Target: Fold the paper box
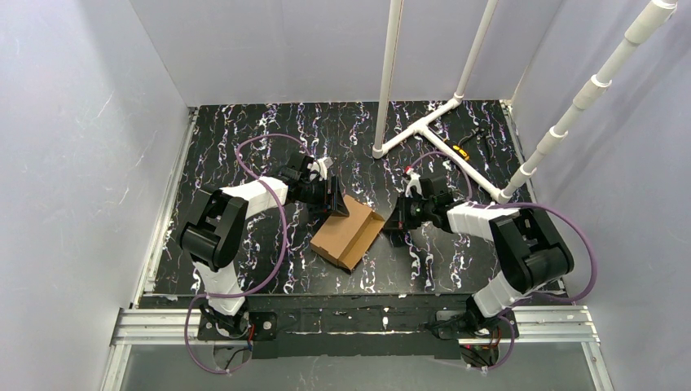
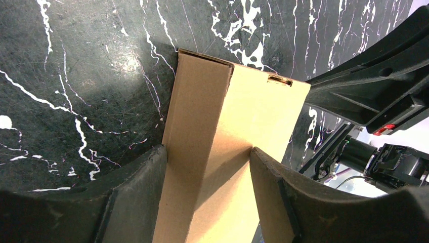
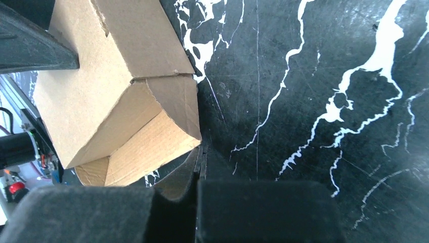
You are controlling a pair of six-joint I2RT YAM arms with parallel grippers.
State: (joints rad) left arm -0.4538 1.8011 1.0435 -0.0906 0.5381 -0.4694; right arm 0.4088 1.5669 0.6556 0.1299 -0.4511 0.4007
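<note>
We find the paper box [image 1: 349, 232] lying askew near the middle of the worktop [image 1: 244, 147], a little toward its near edge. It is partly formed, with one long panel raised along a crease.

The left gripper [image 1: 332, 198] stands over the box's far end. Its jaws are roughly half open, and its fingers [image 2: 136, 197] flank the creased cardboard on either side. Both appear to bear on it, so we judge this a hold across the folded section.

The right gripper [image 1: 399, 218] sits at the box's right-hand end with its jaws fully closed. Its tips lie just below a loose corner flap [image 3: 174, 109] (whether any cardboard edge is nipped between them, we cannot tell).

Handling, in our judgement: the corrugated board is light and will slide on the smooth worktop unless one arm pins it. It is stiff across flat panels and yields only at the scored creases. It will dent or tear at slots and tabs if squeezed hard. The best purchase is on a flap's free edge close to its crease, or across a raised wall.
</note>
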